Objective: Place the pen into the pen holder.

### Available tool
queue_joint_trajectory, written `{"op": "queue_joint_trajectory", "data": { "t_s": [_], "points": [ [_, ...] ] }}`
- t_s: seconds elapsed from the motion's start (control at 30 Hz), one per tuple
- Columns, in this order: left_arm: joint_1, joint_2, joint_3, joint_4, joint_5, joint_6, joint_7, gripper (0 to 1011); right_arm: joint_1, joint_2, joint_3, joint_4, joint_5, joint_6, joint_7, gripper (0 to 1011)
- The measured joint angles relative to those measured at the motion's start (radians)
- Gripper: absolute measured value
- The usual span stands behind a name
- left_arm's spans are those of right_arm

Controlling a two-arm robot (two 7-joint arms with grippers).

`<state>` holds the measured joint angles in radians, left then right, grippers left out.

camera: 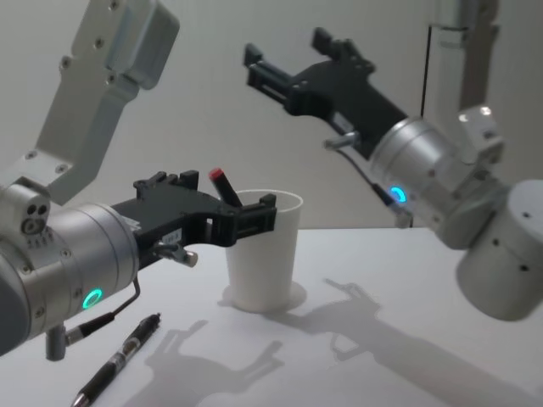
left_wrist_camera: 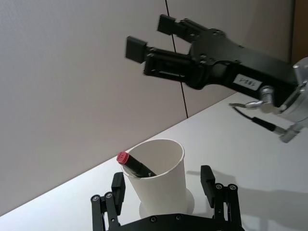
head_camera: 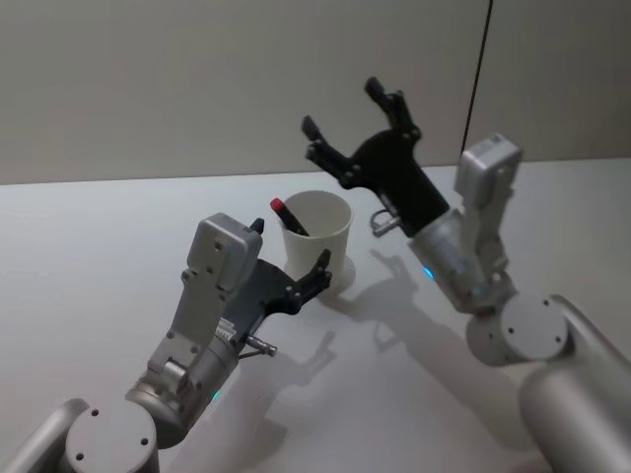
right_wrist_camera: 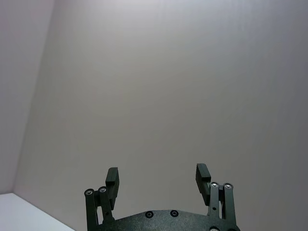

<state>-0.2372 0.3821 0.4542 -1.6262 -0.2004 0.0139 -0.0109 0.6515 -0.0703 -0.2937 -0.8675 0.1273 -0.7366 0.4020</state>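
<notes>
There are two pens: a red-capped pen [head_camera: 288, 216] in the cup [head_camera: 330, 236] and a dark pen [camera: 119, 360] on the table [head_camera: 99, 256]. There is one cup and one table. Two grippers show, the left gripper [head_camera: 290, 248] and the right gripper [head_camera: 343, 108], on two arms.

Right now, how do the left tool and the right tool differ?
The left tool sits low, its fingers short of the pen holder; the right tool hangs raised above the pen holder, around nothing. The left tool points roughly level; the right tool angles upward. Both are open and empty.
</notes>
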Motion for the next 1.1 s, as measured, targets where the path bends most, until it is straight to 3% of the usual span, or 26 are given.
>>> {"op": "queue_joint_trajectory", "data": {
  "t_s": [0.03, 0.2, 0.27, 0.37, 0.57, 0.67, 1.1],
  "points": [
    [0.0, 0.0, 0.0, 0.0, 0.0, 0.0, 0.0, 1000, 0.0, 0.0, 0.0, 0.0, 0.0, 0.0, 0.0, 1001],
    [0.0, 0.0, 0.0, 0.0, 0.0, 0.0, 0.0, 1000, -0.124, 0.041, -0.001, -0.203, -0.033, 0.098, -0.115, 1001],
    [0.0, 0.0, 0.0, 0.0, 0.0, 0.0, 0.0, 1000, -0.133, 0.045, -0.001, -0.218, -0.036, 0.109, -0.125, 1001],
    [0.0, 0.0, 0.0, 0.0, 0.0, 0.0, 0.0, 1000, -0.216, 0.075, 0.001, -0.344, -0.047, 0.171, -0.196, 1001],
    [0.0, 0.0, 0.0, 0.0, 0.0, 0.0, 0.0, 1000, -0.319, 0.117, 0.006, -0.488, -0.049, 0.256, -0.28, 1001],
    [0.0, 0.0, 0.0, 0.0, 0.0, 0.0, 0.0, 1000, -0.398, 0.15, 0.011, -0.582, -0.04, 0.311, -0.329, 1001],
    [0.0, 0.0, 0.0, 0.0, 0.0, 0.0, 0.0, 1000, -0.613, 0.245, 0.025, -0.782, 0.026, 0.416, -0.433, 1001]
  ]
}}
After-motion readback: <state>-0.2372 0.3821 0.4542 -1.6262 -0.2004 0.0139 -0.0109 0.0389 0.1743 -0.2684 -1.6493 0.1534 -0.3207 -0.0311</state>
